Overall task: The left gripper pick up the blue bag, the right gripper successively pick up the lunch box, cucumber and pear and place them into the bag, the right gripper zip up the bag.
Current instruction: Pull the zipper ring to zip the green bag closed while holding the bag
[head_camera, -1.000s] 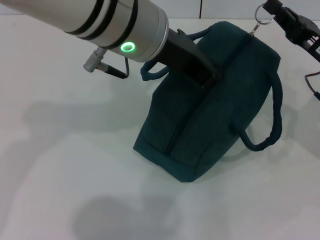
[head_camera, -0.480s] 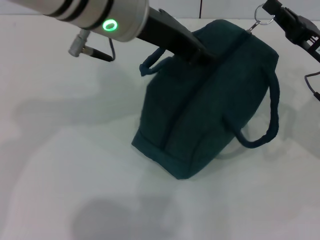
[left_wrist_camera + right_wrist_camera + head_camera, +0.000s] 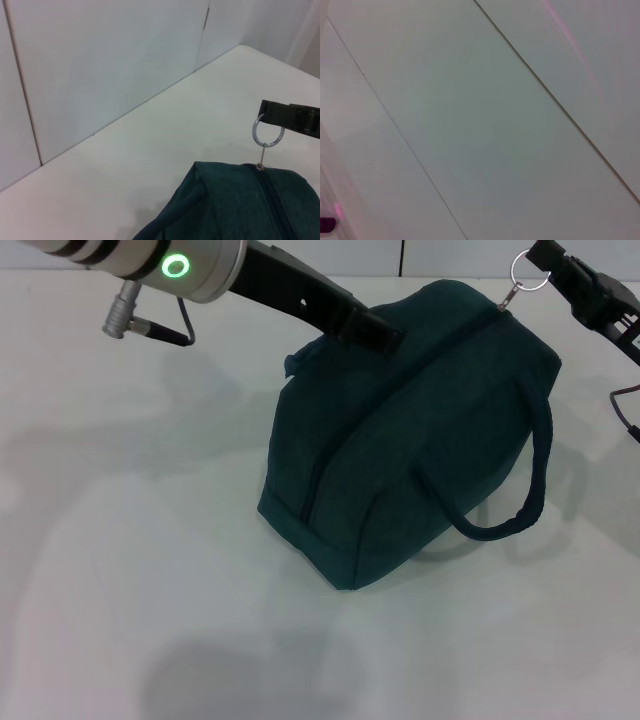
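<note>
The blue bag (image 3: 420,440) stands on the table with its zipper (image 3: 400,400) drawn closed along the top. My left gripper (image 3: 378,332) rests on the bag's far upper edge, open on the bag where the far handle (image 3: 295,360) runs under it. My right gripper (image 3: 542,258), at the bag's far right end, is shut on the metal ring pull (image 3: 526,268). From the left wrist, that ring pull (image 3: 268,135) hangs from the right gripper's black finger (image 3: 290,119) over the bag's end (image 3: 235,200). The near handle (image 3: 520,495) droops down the side. The lunch box, cucumber and pear are hidden.
The white table (image 3: 150,540) spreads wide to the left of the bag and in front of it. White wall panels (image 3: 100,75) close off the back edge. A black cable (image 3: 625,410) hangs by my right arm. Only wall panels (image 3: 480,120) appear from the right wrist.
My left arm has drawn back up and to the left along the bag's top. The bag has tipped more upright and slid a little left. The right gripper has stayed put.
</note>
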Motion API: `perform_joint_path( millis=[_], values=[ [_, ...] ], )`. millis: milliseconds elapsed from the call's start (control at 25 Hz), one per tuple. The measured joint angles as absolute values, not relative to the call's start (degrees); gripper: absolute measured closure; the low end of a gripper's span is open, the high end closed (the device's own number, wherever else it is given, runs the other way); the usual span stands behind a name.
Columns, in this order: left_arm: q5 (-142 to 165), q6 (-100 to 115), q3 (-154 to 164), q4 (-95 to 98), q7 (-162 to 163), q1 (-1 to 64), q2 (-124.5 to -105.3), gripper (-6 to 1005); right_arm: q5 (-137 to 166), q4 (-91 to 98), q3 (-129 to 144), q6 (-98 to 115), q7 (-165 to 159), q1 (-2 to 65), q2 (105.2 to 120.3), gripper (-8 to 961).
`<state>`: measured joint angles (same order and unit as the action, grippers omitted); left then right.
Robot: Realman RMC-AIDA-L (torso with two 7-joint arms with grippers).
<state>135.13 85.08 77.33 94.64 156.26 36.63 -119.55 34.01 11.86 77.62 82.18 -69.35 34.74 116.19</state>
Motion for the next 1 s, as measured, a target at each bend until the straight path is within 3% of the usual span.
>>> perform_joint_path(
  millis=[120, 440, 640, 1000],
  values=[
    [135.1, 85.2, 77.5, 94.2, 156.2, 36.8, -119.53, 259, 34.0, 11.9, 77.6, 82.2, -69.4, 34.7, 116.19, 825],
    [133.3, 87.0, 77.1, 89.8, 155.6, 38.9, -119.41, 267, 34.0, 11.9, 77.5, 82.2, -69.4, 34.8, 116.19, 822],
    [132.7, 87.1, 76.3, 89.9, 155.3, 38.7, -119.38, 322, 34.0, 11.9, 77.5, 82.2, -69.5, 34.7, 116.19, 820],
    [132.7, 87.2, 75.9, 89.7, 153.2, 38.6, -119.35, 506, 33.9, 11.9, 77.5, 82.2, -69.8, 34.6, 116.19, 816]
  ],
)
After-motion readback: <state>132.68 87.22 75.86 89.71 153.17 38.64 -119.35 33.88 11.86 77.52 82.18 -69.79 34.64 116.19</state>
